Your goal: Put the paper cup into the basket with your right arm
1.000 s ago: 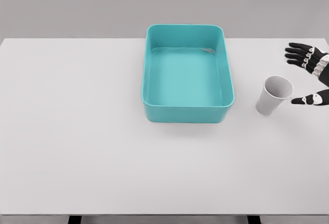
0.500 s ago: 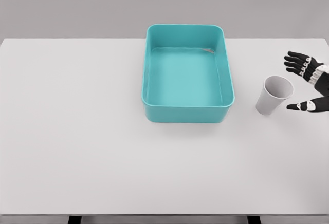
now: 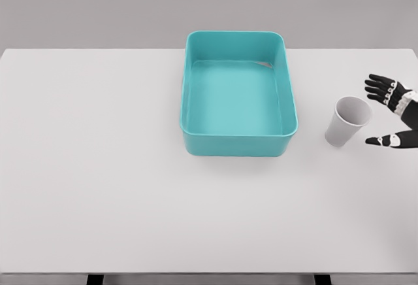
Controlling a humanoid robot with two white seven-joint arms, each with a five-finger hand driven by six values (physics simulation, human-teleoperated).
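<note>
Here the paper cup (image 3: 347, 121) stands on the white worktop (image 3: 98, 167), mouth up and leaning a little, to the right of the basket (image 3: 238, 93) and clearly apart from it. The right robot hand (image 3: 392, 115) is just beside the cup on its right, at the picture's right edge. Its fingers (image 3: 382, 89) are spread above and behind the cup's rim, and the thumb (image 3: 385, 140) reaches in lower down, level with the cup's side. The hand is wide open and holds nothing; a narrow strip of worktop shows between the thumb tip and the cup, so the two do not touch.

The cup is plain white and the basket plain teal; neither carries any readable writing or label. A small pale mark sits on the basket's floor near the far right corner, too small to make out.

The right robot hand is partly cut off by the frame, so only the black fingers with their white joints and part of the palm show. The cup's inside is in shadow and its bottom cannot be seen.
</note>
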